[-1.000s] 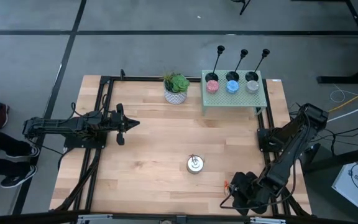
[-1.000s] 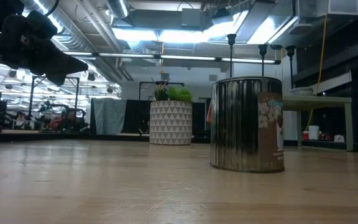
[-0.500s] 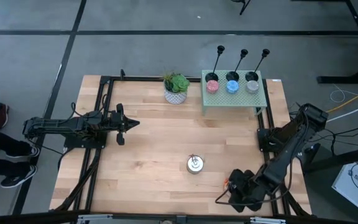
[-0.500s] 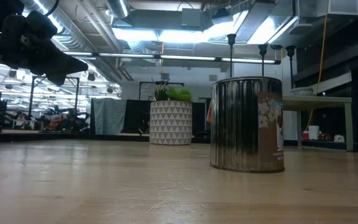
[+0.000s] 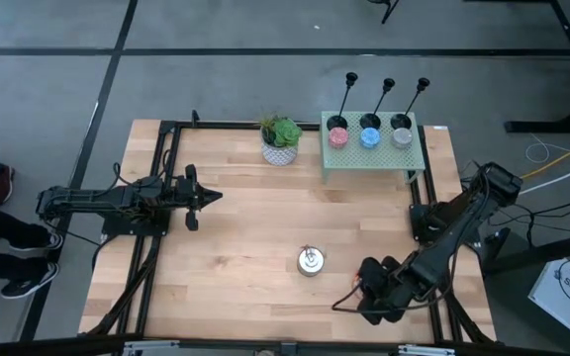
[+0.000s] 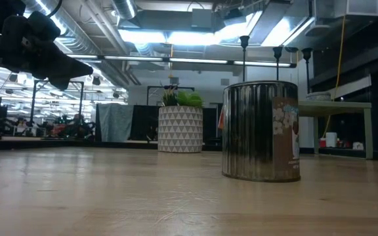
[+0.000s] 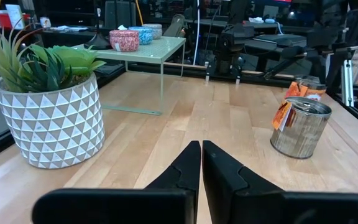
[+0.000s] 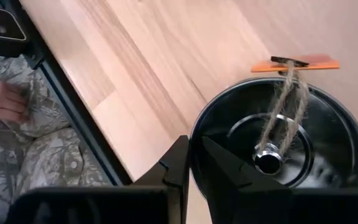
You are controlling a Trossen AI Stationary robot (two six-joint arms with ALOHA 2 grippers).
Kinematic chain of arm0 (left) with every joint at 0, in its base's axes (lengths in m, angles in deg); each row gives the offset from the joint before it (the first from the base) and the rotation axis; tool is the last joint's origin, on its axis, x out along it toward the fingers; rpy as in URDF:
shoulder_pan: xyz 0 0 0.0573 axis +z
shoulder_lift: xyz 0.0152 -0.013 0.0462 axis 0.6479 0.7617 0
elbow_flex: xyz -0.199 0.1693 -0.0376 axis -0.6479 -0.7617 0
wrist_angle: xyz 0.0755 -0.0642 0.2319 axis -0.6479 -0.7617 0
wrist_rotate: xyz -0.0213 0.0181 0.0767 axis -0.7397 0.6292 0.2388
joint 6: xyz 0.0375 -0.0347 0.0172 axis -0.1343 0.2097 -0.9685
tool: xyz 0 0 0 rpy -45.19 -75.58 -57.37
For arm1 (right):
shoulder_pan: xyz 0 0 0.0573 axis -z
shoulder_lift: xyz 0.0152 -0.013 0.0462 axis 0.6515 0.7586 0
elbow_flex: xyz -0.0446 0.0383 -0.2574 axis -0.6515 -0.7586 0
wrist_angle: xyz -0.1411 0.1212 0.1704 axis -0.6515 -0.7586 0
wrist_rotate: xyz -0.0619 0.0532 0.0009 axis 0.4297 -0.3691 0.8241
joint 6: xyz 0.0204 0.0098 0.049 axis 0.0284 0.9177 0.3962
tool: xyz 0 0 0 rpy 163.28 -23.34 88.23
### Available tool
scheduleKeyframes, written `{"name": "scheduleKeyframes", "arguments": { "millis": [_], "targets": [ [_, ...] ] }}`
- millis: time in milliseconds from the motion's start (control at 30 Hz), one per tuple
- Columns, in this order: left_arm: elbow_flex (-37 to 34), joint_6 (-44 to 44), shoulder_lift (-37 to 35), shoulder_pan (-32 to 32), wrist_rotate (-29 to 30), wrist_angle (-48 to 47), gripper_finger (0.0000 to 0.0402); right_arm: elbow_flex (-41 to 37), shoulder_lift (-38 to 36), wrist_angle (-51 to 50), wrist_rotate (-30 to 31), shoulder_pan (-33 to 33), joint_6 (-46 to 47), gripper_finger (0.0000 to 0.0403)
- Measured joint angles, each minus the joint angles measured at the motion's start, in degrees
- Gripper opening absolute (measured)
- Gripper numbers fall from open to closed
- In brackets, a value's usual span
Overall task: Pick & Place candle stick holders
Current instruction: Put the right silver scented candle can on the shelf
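Candle stick holders point(image 5: 369, 111): three, on green shelf point(image 5: 369, 153), table's 1 o'clock. Right gripper point(image 5: 368, 290) closed on another tin's rim, at 5 o'clock beside silver tin point(image 5: 311, 261). Left gripper point(image 5: 216, 197) closed at 9. Risk: tin knocked over when the arm swings

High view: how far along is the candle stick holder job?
Looks done: three candle stick holders stand on the green shelf behind the candles. In hand: right end effector pinches the rim of a tagged holder near the table's front right. Left: placing that one. Left end effector waits shut at the left side.
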Motion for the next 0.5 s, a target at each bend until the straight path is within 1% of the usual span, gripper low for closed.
{"name": "scheduleKeyframes", "arguments": {
  "millis": [200,333,500],
  "targets": [
    [0.0,0.0,0.0,0.0,0.0,0.0,0.0012,0.1,-0.1,-1.6,0.1,2.4,-4.6,0.0043],
    [0.0,0.0,0.0,0.0,0.0,0.0,0.0009,0.1,-0.1,-2.9,2.8,4.2,-7.5,0.0043],
    [0.0,0.0,0.0,0.0,0.0,0.0,0.0008,0.1,-0.1,-4.7,3.5,6.6,-10.2,0.0043]
  ]
}}
